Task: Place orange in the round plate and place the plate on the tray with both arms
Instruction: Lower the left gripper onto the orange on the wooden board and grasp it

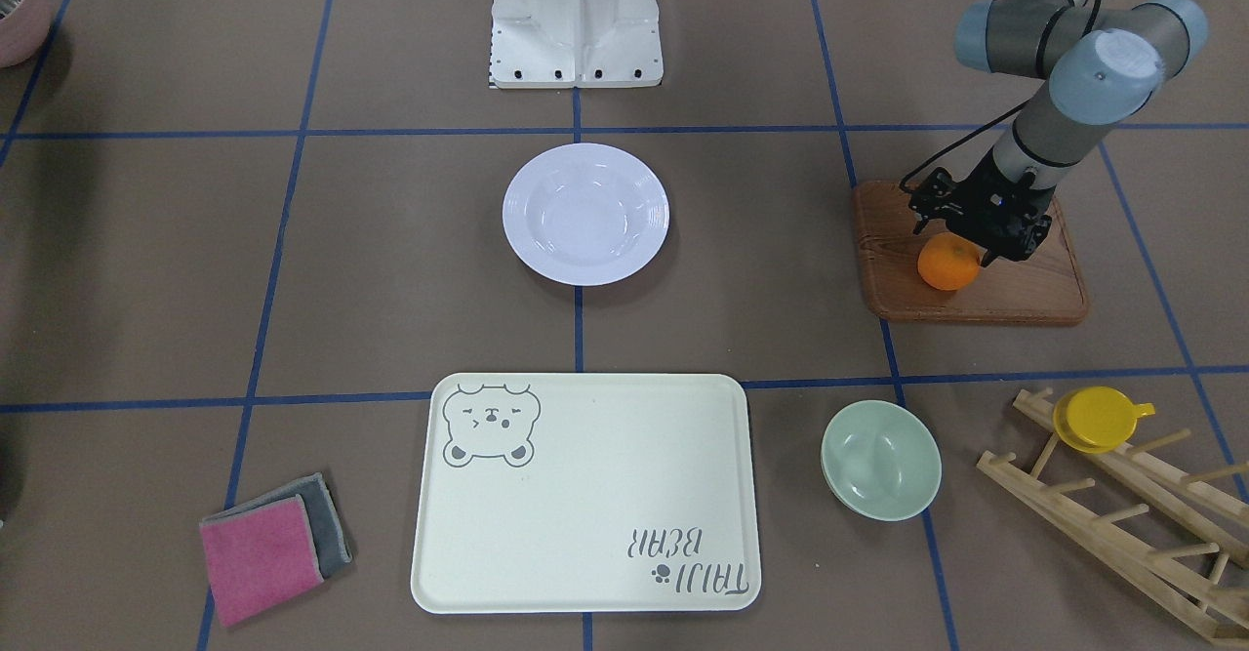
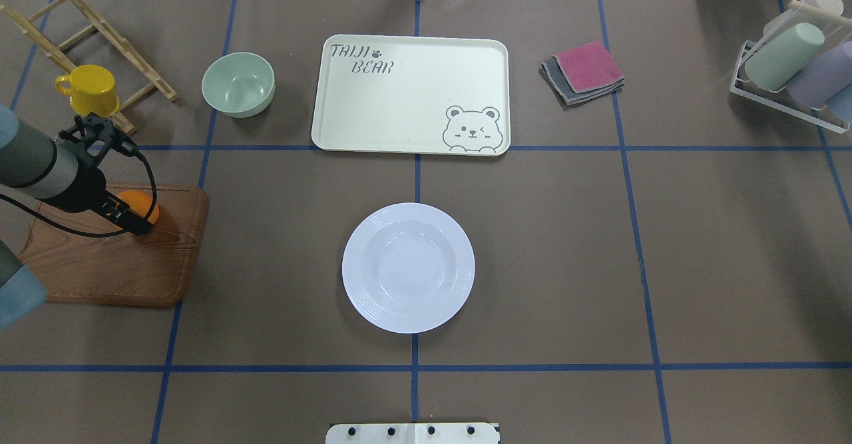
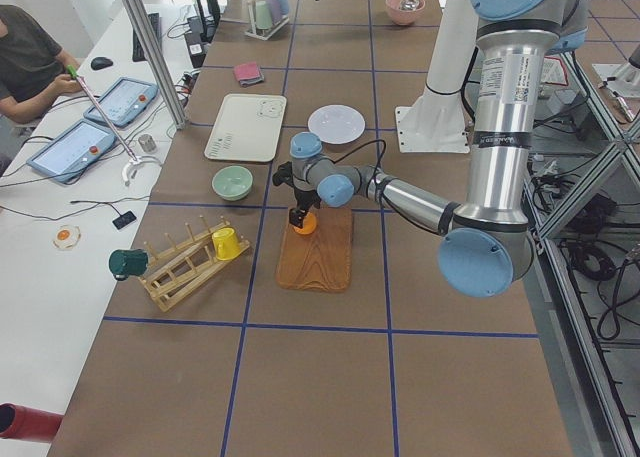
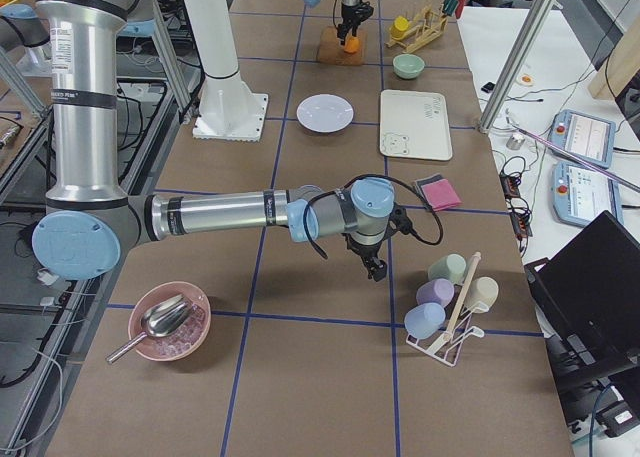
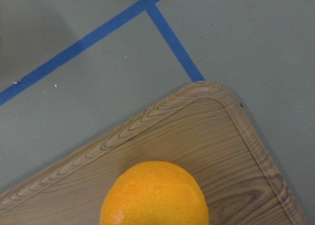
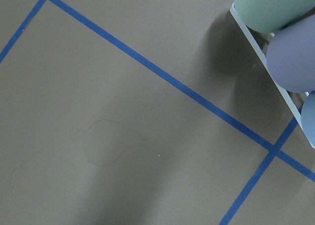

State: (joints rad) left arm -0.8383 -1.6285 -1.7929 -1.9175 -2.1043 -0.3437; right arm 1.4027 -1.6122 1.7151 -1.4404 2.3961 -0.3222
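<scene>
The round plate (image 2: 408, 267) sits mid-table, nearest the robot's edge. Further out, by the left edge, the left end effector (image 1: 966, 241) is down at the orange (image 1: 946, 263) on the wooden board (image 1: 1025, 290); I cannot tell whether it grips. The tray (image 2: 409, 98) lies by the far edge. I cannot tell the right end effector's opening either.

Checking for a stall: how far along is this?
Done: nothing; the plate is empty and off the tray. In hand: left pincer is at the orange on the board, grip unclear. To do: orange into plate, plate onto tray with both arms. Right pincer hangs far off.
</scene>
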